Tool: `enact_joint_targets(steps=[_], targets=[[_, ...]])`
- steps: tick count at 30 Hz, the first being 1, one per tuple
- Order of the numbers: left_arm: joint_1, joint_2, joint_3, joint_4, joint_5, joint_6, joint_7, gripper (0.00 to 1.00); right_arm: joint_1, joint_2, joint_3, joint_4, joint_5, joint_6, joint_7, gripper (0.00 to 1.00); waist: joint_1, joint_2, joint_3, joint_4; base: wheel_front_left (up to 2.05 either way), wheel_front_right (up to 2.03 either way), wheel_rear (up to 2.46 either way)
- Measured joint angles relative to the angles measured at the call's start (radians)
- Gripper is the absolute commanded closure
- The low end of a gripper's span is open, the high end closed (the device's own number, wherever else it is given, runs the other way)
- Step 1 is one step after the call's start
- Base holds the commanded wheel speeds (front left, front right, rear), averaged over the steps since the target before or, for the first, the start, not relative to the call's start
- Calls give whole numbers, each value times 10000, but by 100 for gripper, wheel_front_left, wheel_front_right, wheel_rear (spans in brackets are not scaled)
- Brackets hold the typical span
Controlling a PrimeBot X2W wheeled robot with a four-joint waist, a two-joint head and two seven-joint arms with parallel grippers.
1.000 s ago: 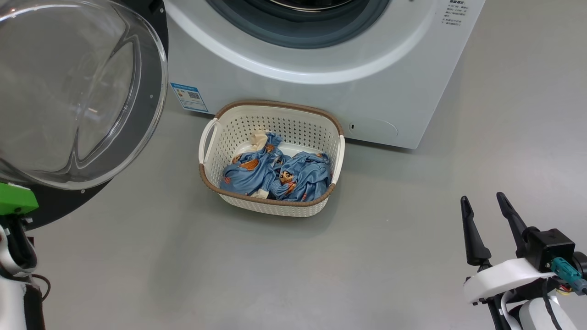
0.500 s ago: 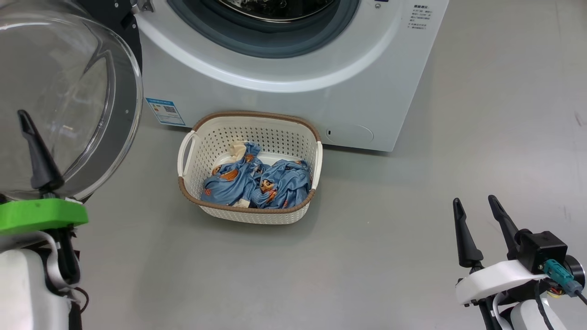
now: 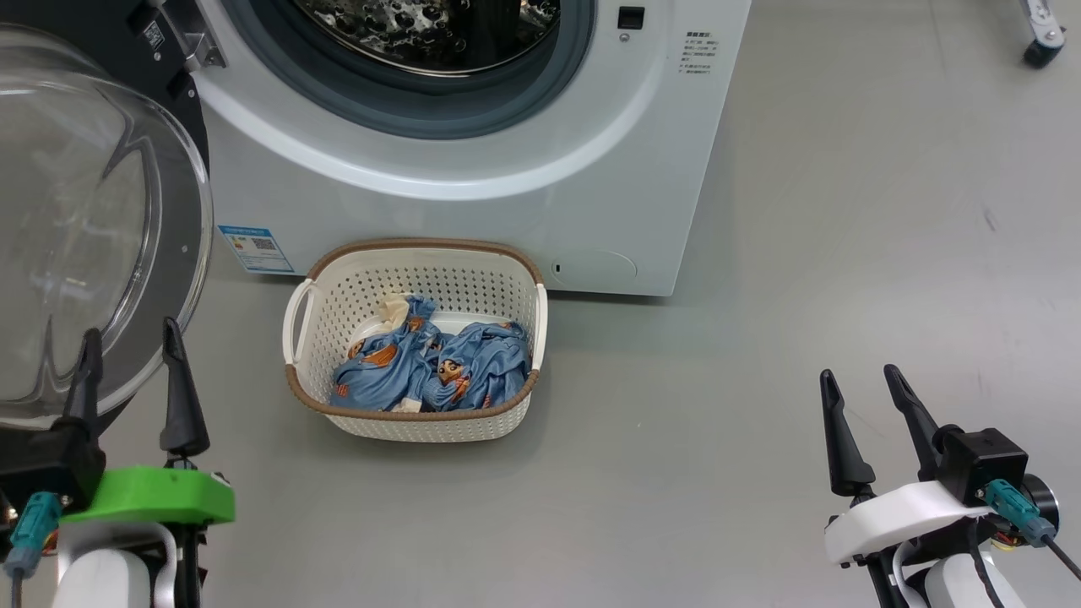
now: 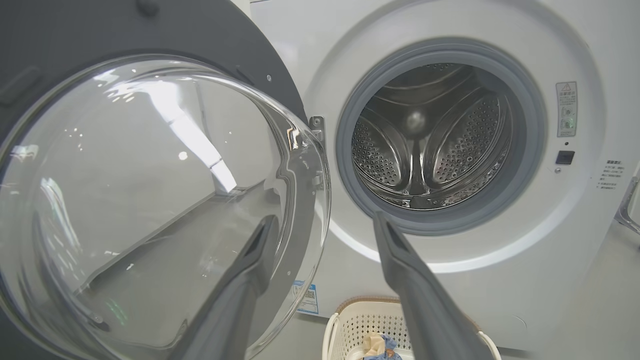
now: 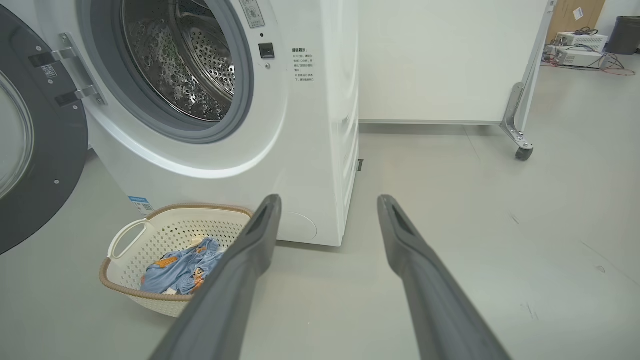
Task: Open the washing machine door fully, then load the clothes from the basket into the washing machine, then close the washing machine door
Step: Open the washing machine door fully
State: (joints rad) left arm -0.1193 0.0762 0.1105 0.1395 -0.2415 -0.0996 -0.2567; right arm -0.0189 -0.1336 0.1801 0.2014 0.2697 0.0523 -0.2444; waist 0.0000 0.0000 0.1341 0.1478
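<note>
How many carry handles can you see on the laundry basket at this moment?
2. In the head view, the left handle loops off the basket's left end, and the right handle sits on its right end. Both show clearly, and none seems hidden.

The washing machine [image 3: 473,219] runs off the head view's top edge. The washing machine door [image 3: 76,253] is cut off at the left edge. Print on the blue label sticker [image 3: 256,248] is too small to read. The near wall of the basket [image 3: 422,426] hides the lower folds of the clothes [image 3: 431,371]. The left wrist view's bottom edge cuts the basket short.
</note>
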Motion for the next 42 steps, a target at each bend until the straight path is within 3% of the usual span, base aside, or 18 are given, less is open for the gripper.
enact_joint_targets(steps=[27, 42], targets=[[2373, -46, -370, -288, 194, -153, 0, 0, 185, 36, -217, -399, -201, -17, -58, 0, 0, 0, -1196, -1863, 0, 0, 0], [2430, -117, -512, -474, 182, -157, 2, 0, 488, 8, -383, -690, -244, -25, -82, 0, 0, 0, -1243, -1891, 0, 0, 0]])
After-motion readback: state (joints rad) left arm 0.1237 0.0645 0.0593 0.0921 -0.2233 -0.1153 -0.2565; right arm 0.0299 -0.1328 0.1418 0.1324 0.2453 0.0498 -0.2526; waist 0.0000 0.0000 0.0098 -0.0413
